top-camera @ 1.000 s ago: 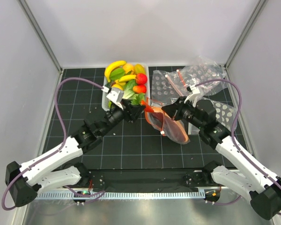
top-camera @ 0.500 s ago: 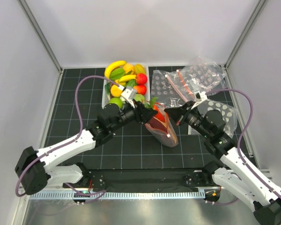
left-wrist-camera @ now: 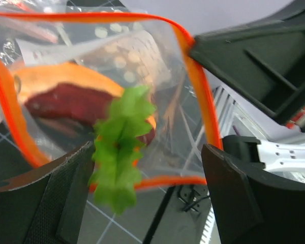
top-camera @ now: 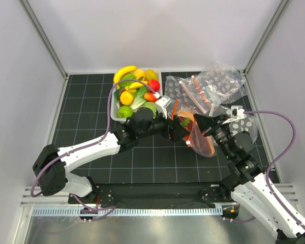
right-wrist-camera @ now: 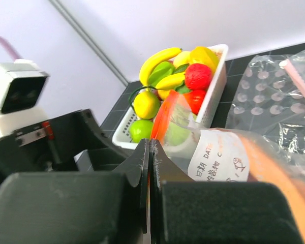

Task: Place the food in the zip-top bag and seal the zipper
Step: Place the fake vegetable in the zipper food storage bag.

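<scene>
The zip-top bag (top-camera: 203,143) hangs open off the mat right of centre. My right gripper (top-camera: 202,125) is shut on its orange-red zipper (right-wrist-camera: 162,114), jaws pressed flat together in the right wrist view (right-wrist-camera: 150,147). The bag's white label (right-wrist-camera: 219,158) faces that camera. My left gripper (top-camera: 182,127) is open at the bag's mouth. In the left wrist view its jaws (left-wrist-camera: 148,170) stand wide apart, and a green leafy piece (left-wrist-camera: 119,152) hangs loose by the left finger, in front of the zipper rim (left-wrist-camera: 198,86). An orange piece (left-wrist-camera: 66,76) and a brown-purple oblong (left-wrist-camera: 66,101) lie inside.
A white tub (top-camera: 112,104) at the back centre holds bananas, a strawberry and green and yellow pieces (top-camera: 134,86), also in the right wrist view (right-wrist-camera: 165,76). Several spare dotted bags (top-camera: 208,89) lie at the back right. Grey walls enclose the black grid mat.
My left arm has swung right from the tub to the bag's mouth with the green piece and its jaws now stand open. My right gripper has carried the bag rightwards and up.
</scene>
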You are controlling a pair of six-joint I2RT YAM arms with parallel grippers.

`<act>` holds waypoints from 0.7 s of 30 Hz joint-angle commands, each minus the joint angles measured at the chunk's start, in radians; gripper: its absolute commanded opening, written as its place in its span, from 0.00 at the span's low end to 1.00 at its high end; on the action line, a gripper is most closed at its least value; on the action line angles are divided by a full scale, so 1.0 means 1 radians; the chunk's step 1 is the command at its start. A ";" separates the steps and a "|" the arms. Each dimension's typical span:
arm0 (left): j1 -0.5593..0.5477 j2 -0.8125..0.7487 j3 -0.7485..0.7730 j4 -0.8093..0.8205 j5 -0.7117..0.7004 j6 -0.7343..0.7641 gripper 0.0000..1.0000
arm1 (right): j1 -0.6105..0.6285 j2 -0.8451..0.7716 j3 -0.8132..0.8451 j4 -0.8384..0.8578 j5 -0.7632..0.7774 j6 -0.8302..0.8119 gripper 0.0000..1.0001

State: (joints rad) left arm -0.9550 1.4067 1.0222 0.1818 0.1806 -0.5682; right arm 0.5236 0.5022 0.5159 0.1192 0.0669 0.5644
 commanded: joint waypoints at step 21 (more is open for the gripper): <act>0.243 0.032 0.105 -0.377 -0.527 0.168 0.99 | 0.003 0.067 0.073 -0.021 0.065 -0.006 0.01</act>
State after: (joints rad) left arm -0.7158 1.3617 1.0744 -0.1570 -0.2832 -0.4278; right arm 0.5236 0.5674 0.5350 0.0505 0.1287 0.5625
